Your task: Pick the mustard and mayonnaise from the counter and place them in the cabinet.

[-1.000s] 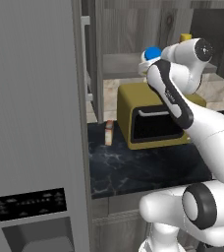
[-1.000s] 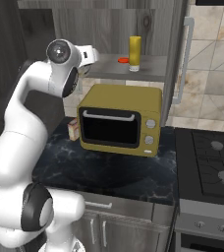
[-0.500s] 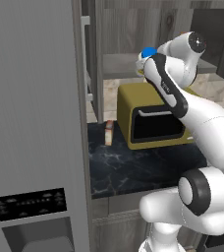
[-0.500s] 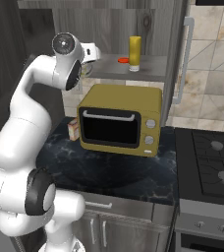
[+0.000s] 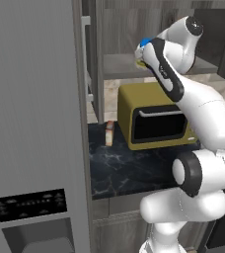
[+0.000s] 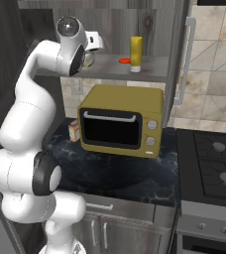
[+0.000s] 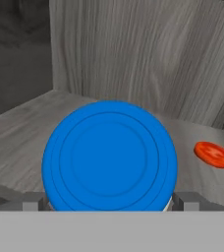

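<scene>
The mustard (image 6: 136,53) stands upright on the cabinet (image 6: 149,69) shelf beside a red disc (image 6: 124,61), so half the job looks done. The mayonnaise (image 7: 109,156) is held at the shelf's other end, its blue lid right under the gripper (image 7: 109,203). The jaws are spread wide, one fingertip (image 7: 33,202) either side of the jar. Whether the jar rests on the shelf I can't tell; what's left, I'd say, is to finish placing it.

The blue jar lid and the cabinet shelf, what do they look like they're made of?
The blue lid looks like smooth matte plastic, with moulded concentric rings and even colour. The cabinet shelf looks like grey wood or laminate, going by its streaky grain; which one cannot be told.
</scene>
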Robot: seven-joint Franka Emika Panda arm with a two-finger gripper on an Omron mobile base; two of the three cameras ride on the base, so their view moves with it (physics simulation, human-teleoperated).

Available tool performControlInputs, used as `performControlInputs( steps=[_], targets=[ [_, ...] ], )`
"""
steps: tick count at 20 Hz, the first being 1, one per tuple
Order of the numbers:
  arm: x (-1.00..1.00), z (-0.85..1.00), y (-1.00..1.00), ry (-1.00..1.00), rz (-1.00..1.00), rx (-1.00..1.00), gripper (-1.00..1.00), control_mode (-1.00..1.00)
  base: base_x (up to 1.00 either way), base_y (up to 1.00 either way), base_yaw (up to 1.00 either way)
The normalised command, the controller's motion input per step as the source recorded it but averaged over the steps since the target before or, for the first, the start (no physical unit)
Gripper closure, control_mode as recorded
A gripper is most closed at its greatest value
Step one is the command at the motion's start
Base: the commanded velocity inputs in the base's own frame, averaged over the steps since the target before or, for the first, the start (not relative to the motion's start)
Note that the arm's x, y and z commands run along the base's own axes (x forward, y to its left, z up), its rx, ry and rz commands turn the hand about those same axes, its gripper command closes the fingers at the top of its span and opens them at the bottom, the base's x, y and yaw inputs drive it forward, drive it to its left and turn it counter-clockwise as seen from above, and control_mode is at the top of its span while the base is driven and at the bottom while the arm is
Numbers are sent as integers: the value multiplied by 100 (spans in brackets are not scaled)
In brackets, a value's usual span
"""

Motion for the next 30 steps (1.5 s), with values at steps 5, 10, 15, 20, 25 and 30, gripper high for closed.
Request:
performControlInputs(
  steps=[5,10,15,20,25,30],
  targets=[
    [35,4,0,0,0,0,100,-100,0,0,0],
    [40,-4,0,0,3,0,100,-100,0,0,0],
    [45,-24,0,1,5,0,100,-100,0,0,0],
    [43,-32,0,5,6,0,100,-100,0,0,0],
    [30,-34,0,8,6,0,100,-100,0,0,0],
    [7,-30,0,6,5,0,100,-100,0,0,0]
  ],
)
